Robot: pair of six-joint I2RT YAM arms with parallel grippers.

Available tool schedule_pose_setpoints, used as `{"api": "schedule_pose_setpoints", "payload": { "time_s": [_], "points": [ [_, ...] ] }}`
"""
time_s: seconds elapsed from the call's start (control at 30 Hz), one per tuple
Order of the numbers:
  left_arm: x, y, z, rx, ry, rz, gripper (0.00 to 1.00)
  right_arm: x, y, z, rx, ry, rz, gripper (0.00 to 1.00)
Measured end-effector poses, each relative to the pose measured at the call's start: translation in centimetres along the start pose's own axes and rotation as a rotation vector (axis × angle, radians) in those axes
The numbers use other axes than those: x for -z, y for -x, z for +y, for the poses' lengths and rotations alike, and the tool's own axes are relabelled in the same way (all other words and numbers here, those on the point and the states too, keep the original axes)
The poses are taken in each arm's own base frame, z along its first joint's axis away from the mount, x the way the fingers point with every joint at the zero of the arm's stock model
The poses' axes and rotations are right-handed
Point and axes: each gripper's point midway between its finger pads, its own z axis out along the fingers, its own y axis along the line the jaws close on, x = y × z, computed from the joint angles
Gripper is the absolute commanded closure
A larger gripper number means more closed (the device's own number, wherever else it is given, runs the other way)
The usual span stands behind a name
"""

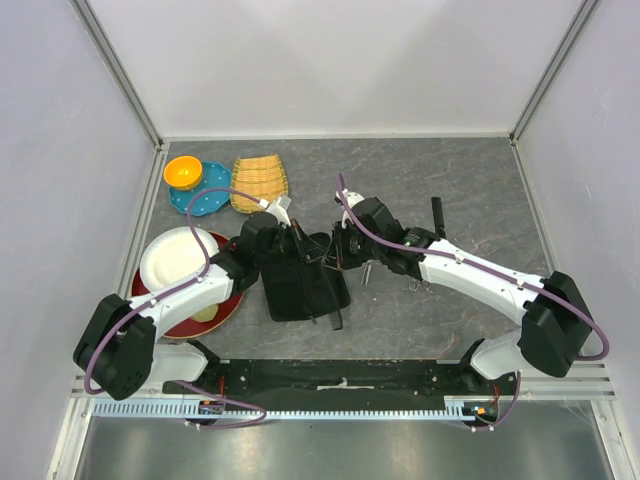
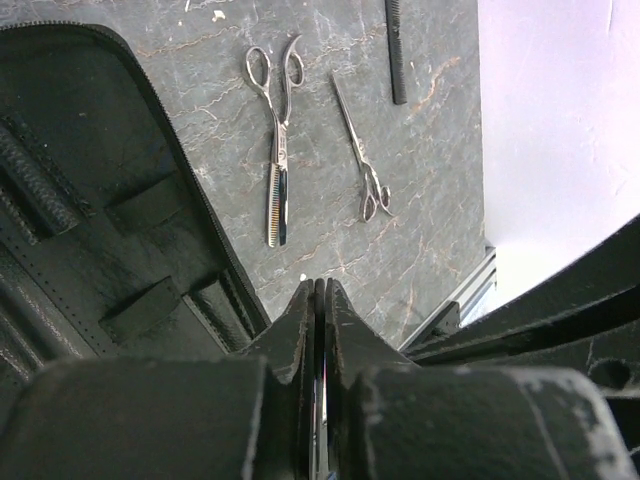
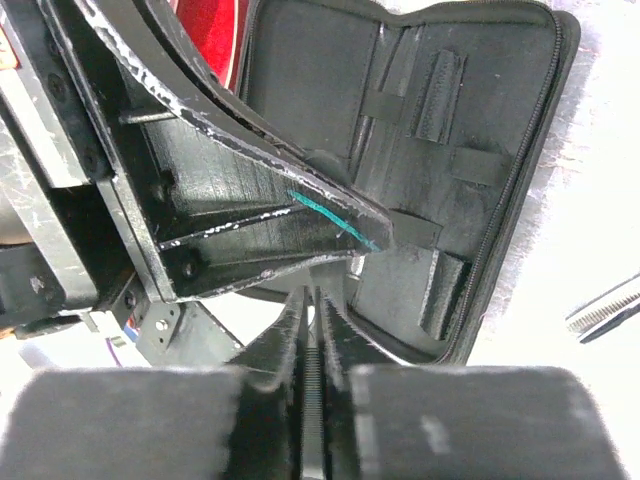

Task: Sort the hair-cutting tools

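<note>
**Hair-cutting tools [image 2: 277,150] out on the surface, right of the open case**

At the far left of my overhead view I see an orange bowl [image 1: 182,171] sitting on a blue plate [image 1: 205,200]. Nearer the arms, a white plate [image 1: 178,257] overlaps a red dish [image 1: 215,310]. A woven basket [image 1: 260,182] lies just right of the blue plate.

The left end effector [image 1: 290,235] is high above the far edge of the black case [image 1: 300,285], which lies unzipped and spread flat with its elastic loops showing. On the left wrist camera its fingers [image 2: 300,320] are pressed together on a thin comb.

The right end effector [image 1: 340,245] comes in from the other side and almost meets the left one over that same edge. Its wrist camera shows its fingers [image 3: 290,330] pressed together as well, high above the case, on a comb held between the two grippers.

The other three tools rest on the dark marbled surface [image 1: 470,180], clear of the case:
- The thinning scissors [image 1: 368,270], with one toothed blade, lie just beside the case.
- The slim scissors [image 1: 420,287] lie a little further right, apart from the first pair.
- Another comb [image 1: 437,214] lies further back, near the right arm and touching neither pair.

Neither end effector is touching any of them.
</note>
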Motion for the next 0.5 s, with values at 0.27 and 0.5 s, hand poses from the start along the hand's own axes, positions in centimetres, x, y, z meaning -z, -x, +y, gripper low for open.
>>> {"api": "schedule_pose_setpoints", "payload": {
  "time_s": [0.27, 0.5],
  "points": [
    [0.0, 0.9, 1.2, -0.020, 0.090, -0.031, 0.98, 1.7, 0.9, -2.1, -0.010, -0.133, -0.063, 0.28],
    [2.7, 3.4, 1.3, -0.122, 0.196, -0.120, 0.98, 4.4, 1.2, -3.9, 0.014, -0.229, -0.119, 0.26]
  ]
}}
